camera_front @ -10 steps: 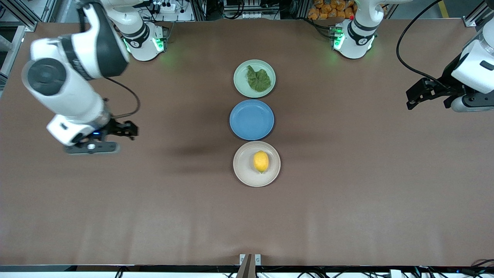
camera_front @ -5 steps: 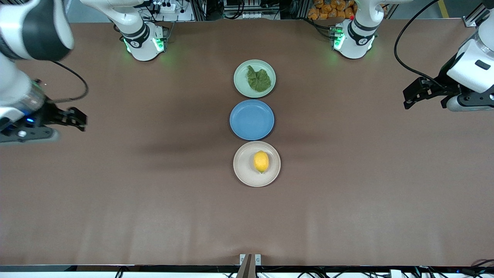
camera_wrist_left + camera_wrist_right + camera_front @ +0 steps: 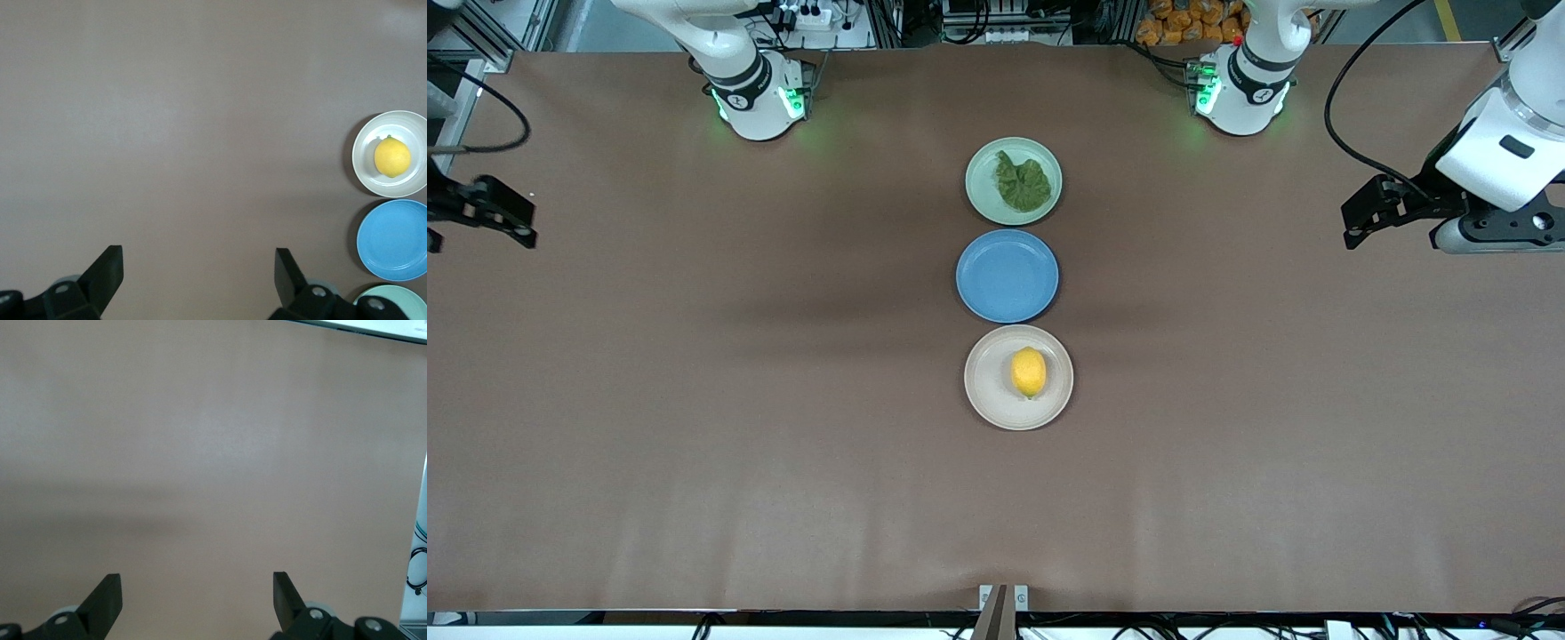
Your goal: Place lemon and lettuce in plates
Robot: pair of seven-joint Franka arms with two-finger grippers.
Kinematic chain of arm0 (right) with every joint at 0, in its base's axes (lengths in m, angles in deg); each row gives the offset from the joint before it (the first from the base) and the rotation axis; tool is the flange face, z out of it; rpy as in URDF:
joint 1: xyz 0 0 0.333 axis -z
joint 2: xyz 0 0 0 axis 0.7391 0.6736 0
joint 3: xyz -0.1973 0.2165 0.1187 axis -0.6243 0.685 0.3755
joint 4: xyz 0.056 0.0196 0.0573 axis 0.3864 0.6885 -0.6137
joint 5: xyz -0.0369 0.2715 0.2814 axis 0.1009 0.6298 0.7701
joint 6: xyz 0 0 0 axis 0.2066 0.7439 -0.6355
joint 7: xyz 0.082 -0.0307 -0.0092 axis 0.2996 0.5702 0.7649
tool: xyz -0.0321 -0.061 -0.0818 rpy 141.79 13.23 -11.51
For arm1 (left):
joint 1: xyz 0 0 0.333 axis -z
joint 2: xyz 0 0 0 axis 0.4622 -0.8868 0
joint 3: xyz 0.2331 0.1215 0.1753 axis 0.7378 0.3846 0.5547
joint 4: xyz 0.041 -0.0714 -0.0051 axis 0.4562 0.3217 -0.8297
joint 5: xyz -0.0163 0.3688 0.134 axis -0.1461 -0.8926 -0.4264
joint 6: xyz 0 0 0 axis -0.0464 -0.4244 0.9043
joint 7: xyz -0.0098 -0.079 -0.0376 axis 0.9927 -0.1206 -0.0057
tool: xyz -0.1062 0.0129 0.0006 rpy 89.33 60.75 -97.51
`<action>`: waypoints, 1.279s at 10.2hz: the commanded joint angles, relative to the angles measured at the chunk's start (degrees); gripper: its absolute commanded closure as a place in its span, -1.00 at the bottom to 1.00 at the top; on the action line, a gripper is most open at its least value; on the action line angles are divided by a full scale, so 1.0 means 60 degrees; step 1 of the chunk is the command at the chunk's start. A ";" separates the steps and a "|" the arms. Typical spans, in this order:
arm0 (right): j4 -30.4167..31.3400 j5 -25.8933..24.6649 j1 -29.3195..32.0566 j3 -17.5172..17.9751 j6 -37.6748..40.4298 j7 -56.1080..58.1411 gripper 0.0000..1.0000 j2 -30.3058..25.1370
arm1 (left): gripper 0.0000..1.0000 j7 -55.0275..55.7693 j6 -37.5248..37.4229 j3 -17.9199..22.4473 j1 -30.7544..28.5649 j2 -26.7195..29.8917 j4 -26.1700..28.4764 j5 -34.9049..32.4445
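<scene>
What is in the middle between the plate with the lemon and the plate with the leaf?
A blue plate, with nothing on it, sits between the beige plate holding the lemon and the mint plate holding the lettuce; the front view shows it.

You had nothing readable to go on here: no text, label, brand, number or sign could be made out on anything in any of the three views. The small dark marks on the collars of the two arm bases (image 3: 757,89) were too small to tell.
</scene>
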 commanded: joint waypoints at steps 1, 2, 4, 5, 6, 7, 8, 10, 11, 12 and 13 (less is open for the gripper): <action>-0.0019 0.0299 0.0225 0.0031 0.0068 0.0138 -1.00 -0.0027 | -1.00 -0.0087 0.0013 -0.0001 -0.0095 0.0065 -0.0024 0.0057; 0.0127 0.0357 0.0283 0.0031 0.0039 0.0153 -1.00 -0.0027 | -1.00 -0.0131 0.0013 0.0029 -0.0124 0.0080 -0.0024 0.0057; 0.0158 0.0782 0.0488 -0.0041 -0.0035 0.0197 -1.00 -0.0012 | -1.00 -0.0132 0.0013 0.0073 -0.0139 0.0065 -0.0009 0.0057; 0.0172 0.0783 0.0489 -0.0057 -0.0165 0.0197 -1.00 -0.0027 | -1.00 -0.0146 0.0013 0.0073 -0.0139 0.0065 -0.0009 0.0057; 0.0202 0.0783 0.0460 -0.0057 -0.0167 0.0183 -1.00 -0.0027 | -1.00 -0.0146 0.0013 0.0073 -0.0139 0.0065 -0.0024 0.0057; 0.0289 0.0783 0.0460 -0.0028 -0.0152 0.0182 -1.00 -0.0012 | -1.00 -0.0146 0.0013 0.0073 -0.0139 0.0065 -0.0024 0.0057; 0.0275 0.0783 0.0474 0.0016 -0.0138 0.0182 -1.00 0.0046 | -1.00 -0.0146 0.0013 0.0073 -0.0139 0.0065 -0.0024 0.0057; 0.0246 0.0768 0.0387 0.0017 -0.0152 0.0168 -1.00 0.0090 | -1.00 -0.0161 -0.0002 0.0073 -0.0139 0.0094 -0.0024 0.0057; 0.0246 0.0768 0.0372 0.0017 -0.0152 0.0168 -1.00 0.0076 | -1.00 -0.0175 -0.0045 0.0087 -0.0153 0.0109 -0.0024 0.0057; 0.0246 0.0768 0.0372 0.0017 -0.0138 0.0168 -1.00 0.0076 | -1.00 -0.0204 -0.0060 0.0073 -0.0241 0.0109 -0.0024 0.0057; 0.0246 0.0768 0.0372 0.0017 -0.0137 0.0182 -1.00 0.0076 | -1.00 -0.0205 -0.0075 0.0073 -0.0270 0.0109 -0.0009 0.0057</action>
